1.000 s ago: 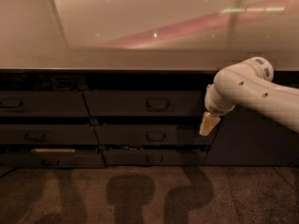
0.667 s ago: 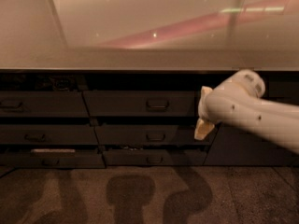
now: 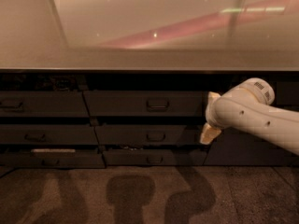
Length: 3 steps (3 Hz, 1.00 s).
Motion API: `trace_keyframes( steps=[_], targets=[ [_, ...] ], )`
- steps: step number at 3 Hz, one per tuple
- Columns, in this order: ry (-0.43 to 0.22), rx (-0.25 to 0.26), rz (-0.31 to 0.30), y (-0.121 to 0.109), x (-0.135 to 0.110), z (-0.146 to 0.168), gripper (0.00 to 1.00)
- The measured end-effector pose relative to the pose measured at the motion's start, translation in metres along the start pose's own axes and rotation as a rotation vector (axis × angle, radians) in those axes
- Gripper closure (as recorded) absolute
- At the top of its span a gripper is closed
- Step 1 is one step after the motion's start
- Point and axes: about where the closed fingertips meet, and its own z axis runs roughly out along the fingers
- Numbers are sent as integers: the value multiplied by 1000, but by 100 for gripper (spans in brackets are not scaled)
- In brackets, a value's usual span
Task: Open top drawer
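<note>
Camera view looks straight at a bank of dark drawers under a pale, glossy surface (image 3: 32,41) that carries a pink streak of reflected light. The top drawer (image 3: 121,104) sits in the upper row, in the middle column just below the surface's front edge. Its front looks level with the fronts around it, and its small rounded handle (image 3: 158,104) sits at the centre.

The gripper (image 3: 210,115) comes in from the right on a white arm (image 3: 261,120) and hangs in front of the drawer's right end, well to the right of the handle. Two cream fingertips (image 3: 209,133) show, one above the wrist and one below it, so the jaws are spread apart with nothing between them. Whether either tip touches the drawer front cannot be told.

Below the top drawer are a shallower middle drawer (image 3: 126,135) and a bottom drawer (image 3: 126,157), each with the same kind of handle. At left, another column of drawers (image 3: 56,105) runs down, and a pale strip (image 3: 53,150) lies along the top of its lowest one. Soft shadows lie on the brown floor (image 3: 70,204) near the camera.
</note>
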Motion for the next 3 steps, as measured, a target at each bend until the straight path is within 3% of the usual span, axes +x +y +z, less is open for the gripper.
trace_keyframes(
  steps=[1,2,3],
  targets=[
    [-111,-59,89,-14,0,1,0],
    [-173,-48,130,-34,3,-15,0],
    [-174,-48,130,-34,3,-15,0]
  ],
)
